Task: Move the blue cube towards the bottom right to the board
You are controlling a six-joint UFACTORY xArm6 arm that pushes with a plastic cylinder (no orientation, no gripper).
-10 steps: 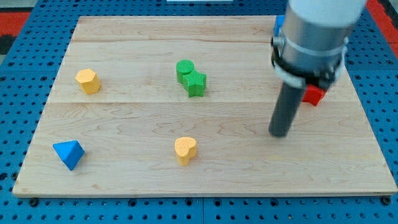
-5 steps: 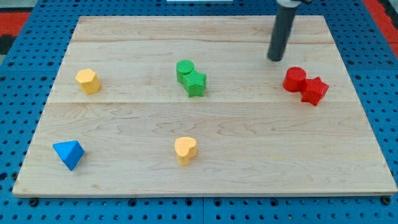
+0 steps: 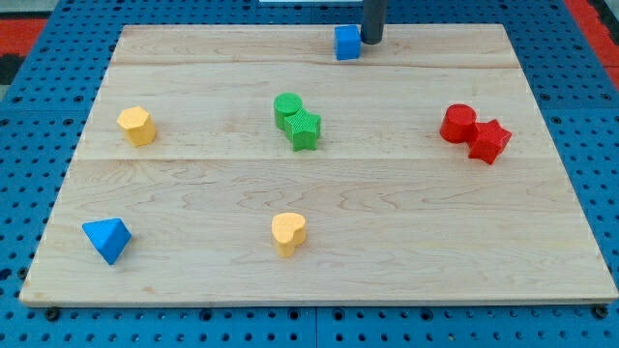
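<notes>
Tip: my tip [image 3: 372, 42] stood at the frame's top centre, touching or just beside the blue cube's right side; a bare rod, it held nothing.
Blue cube: the blue cube [image 3: 347, 43] sat near the tabletop's [image 3: 406, 242] top edge, far from the bottom right.
Placement: this side suited pushing leftward, not toward the goal, I judged.
Obstacles: red blocks [image 3: 475, 132] lay at the frame's right.

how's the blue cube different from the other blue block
The blue cube is a box shape at the view's top edge, with my tip right beside it on the view's right. The blue pyramid-like block is pointed, sits near the bottom left corner, and has nothing near it. Both are the same blue.
</notes>
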